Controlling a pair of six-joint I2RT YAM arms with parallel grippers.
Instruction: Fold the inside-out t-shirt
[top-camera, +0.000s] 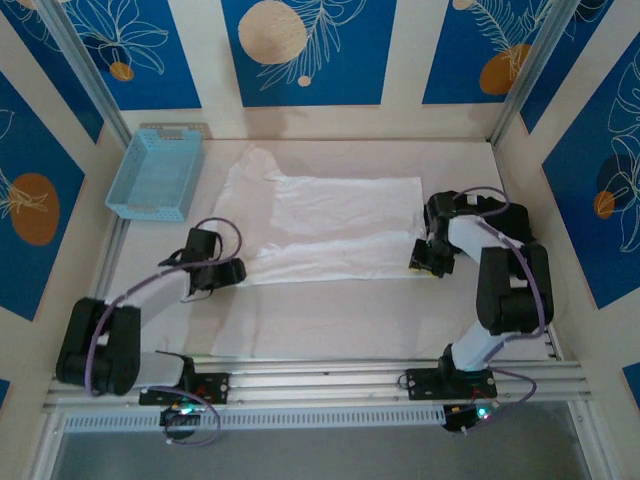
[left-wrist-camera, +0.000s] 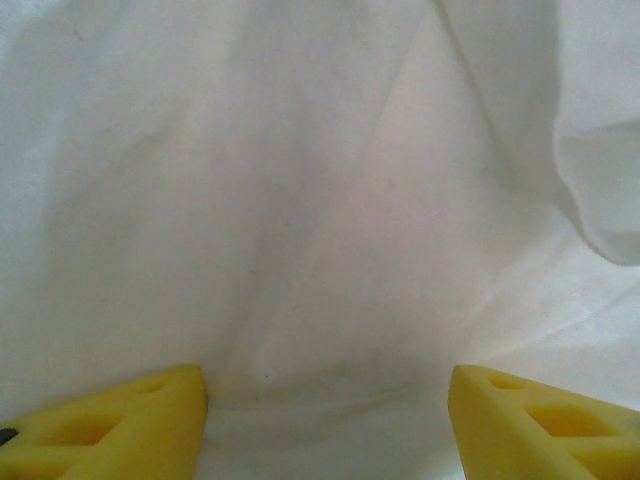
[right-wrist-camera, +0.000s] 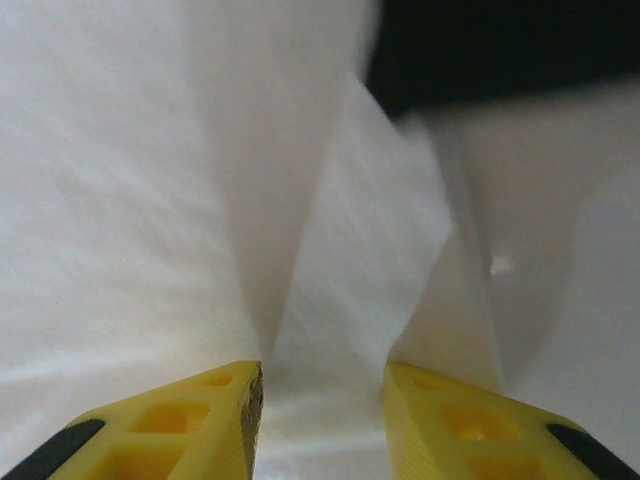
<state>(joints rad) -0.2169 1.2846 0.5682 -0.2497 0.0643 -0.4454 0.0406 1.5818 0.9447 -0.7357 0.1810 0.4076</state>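
The inside-out t-shirt (top-camera: 320, 225) lies partly folded, plain white, across the middle of the white table, with a sleeve (top-camera: 250, 165) sticking out at its far left. My left gripper (top-camera: 238, 270) sits low at the shirt's near left corner. In the left wrist view its yellow fingers (left-wrist-camera: 130, 420) stand wide apart, open over smooth white cloth (left-wrist-camera: 320, 220). My right gripper (top-camera: 420, 262) is at the shirt's near right corner. It is open, and a raised fold of the shirt (right-wrist-camera: 350, 260) runs between its fingers (right-wrist-camera: 200, 420).
A light blue plastic basket (top-camera: 155, 175) stands at the back left, beside the shirt's sleeve. Metal frame posts and patterned walls close in the table on three sides. A dark shape (right-wrist-camera: 500, 50) crosses the top right of the right wrist view.
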